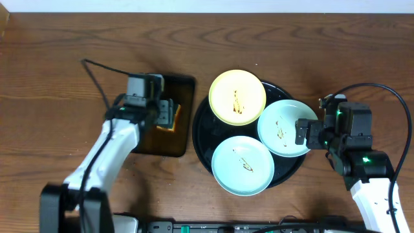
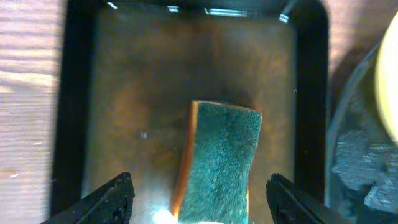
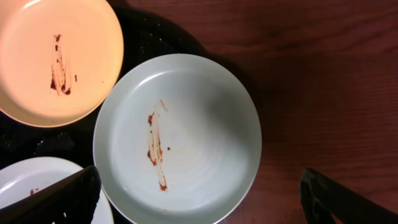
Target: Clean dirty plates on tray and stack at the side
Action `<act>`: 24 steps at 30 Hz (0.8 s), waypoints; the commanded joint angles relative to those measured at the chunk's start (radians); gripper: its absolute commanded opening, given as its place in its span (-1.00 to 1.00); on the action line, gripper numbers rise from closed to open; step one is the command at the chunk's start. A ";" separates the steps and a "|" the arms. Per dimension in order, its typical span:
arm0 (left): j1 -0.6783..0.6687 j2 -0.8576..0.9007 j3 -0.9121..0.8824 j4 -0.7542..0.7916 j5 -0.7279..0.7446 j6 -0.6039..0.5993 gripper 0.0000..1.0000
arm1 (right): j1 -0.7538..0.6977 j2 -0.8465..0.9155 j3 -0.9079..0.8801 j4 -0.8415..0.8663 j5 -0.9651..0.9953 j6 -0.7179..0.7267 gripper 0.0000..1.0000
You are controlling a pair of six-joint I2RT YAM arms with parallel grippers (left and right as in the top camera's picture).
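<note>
Three dirty plates lie on the round black tray [image 1: 202,133]: a pale yellow plate [image 1: 237,97] at the back, a mint-white plate [image 1: 284,128] on the right overhanging the rim, and another mint-white plate [image 1: 242,165] at the front. Each has a brown smear. My right gripper [image 3: 199,199] is open just above the right mint-white plate [image 3: 186,137], its fingers straddling the plate's near edge. The yellow plate [image 3: 56,56] shows at the upper left there. My left gripper [image 2: 199,199] is open over a green-and-orange sponge [image 2: 221,162], fingers on either side of it, not touching.
The sponge lies in a small rectangular dark brown tray [image 1: 174,139] left of the black tray; its wet floor [image 2: 143,93] shows in the left wrist view. Bare wood tabletop [image 1: 58,77] spreads to the left, back and far right. Cables trail from both arms.
</note>
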 commanded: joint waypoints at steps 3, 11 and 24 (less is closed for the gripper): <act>-0.033 0.107 0.025 0.016 -0.030 0.020 0.38 | -0.010 0.000 0.023 0.001 0.006 0.016 0.98; -0.065 0.195 0.025 0.018 -0.031 0.020 0.21 | -0.010 0.000 0.023 0.001 0.006 0.016 0.99; -0.064 0.163 0.025 0.026 -0.031 0.019 -0.81 | -0.010 0.000 0.023 -0.006 0.011 0.016 0.94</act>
